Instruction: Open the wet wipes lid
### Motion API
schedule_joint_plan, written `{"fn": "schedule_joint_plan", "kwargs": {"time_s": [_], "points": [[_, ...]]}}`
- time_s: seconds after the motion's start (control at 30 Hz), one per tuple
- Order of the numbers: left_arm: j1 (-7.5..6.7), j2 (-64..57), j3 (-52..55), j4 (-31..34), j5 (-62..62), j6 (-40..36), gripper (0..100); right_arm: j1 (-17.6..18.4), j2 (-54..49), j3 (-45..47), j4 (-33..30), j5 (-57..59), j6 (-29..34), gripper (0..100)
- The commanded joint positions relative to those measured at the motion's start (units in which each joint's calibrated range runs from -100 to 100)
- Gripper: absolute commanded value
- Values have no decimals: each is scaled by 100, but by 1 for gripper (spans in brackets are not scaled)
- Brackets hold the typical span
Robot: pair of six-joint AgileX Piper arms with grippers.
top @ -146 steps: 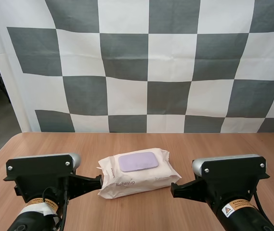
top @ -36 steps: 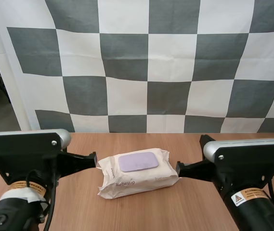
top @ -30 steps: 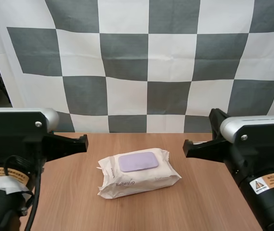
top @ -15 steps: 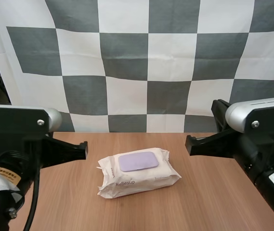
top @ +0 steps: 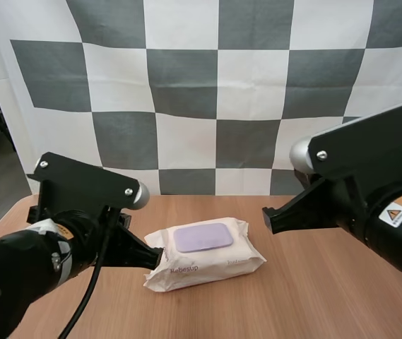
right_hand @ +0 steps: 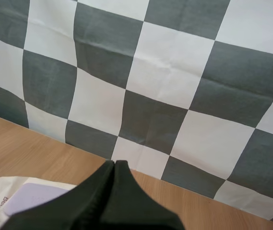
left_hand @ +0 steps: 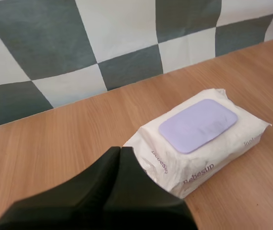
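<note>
High view: at the left, my left gripper (top: 155, 258) hangs well above the wooden surface (top: 292, 296), its tip seen against the left end of the pack of wet wipes (top: 208, 260); I cannot tell whether it touches. Left wrist view shows its two black fingers pressed together into one dark wedge, clenched on nothing, pointing at the pack's near corner. At the middle of the surface the pack lies flat, white and puffy, with its lilac lid (top: 202, 237) on top, lying flat and closed. To the right, my right gripper (top: 268, 217) is held higher, apart from the pack, its tip turned toward the pack's right end. Right wrist view shows its fingers also clenched together, empty
</note>
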Motion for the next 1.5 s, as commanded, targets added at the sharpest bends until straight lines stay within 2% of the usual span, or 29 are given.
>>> {"fn": "schedule_joint_plan", "kwargs": {"time_s": [0.0,0.33,0.4,0.5,0.63,0.73,0.97,1.17,1.47], "points": [[-6,794,-3,-211,-399,1554,0,-2,229,-71,33,54,-113,0],[-6,2914,-3,-1155,-676,3038,0,-2,585,-302,30,461,-474,0],[-6,3156,10,-1222,-609,3324,8,-2,627,-309,30,461,-558,0],[9,3536,63,-1210,-521,3701,39,-2,640,-315,42,461,-667,0],[27,3890,192,-1224,-958,3931,100,-2,640,-315,51,461,-780,0],[27,4053,472,-1597,-1431,4447,100,-2,661,-315,51,461,-857,0],[27,4044,1344,-3677,-2330,6556,100,-2,883,-315,38,461,-890,0],[27,4044,1829,-5261,-2598,8002,100,-2,910,-315,38,497,-924,0],[27,4044,1687,-5624,-2496,8057,100,-2,943,-341,121,750,-1015,0]]}}
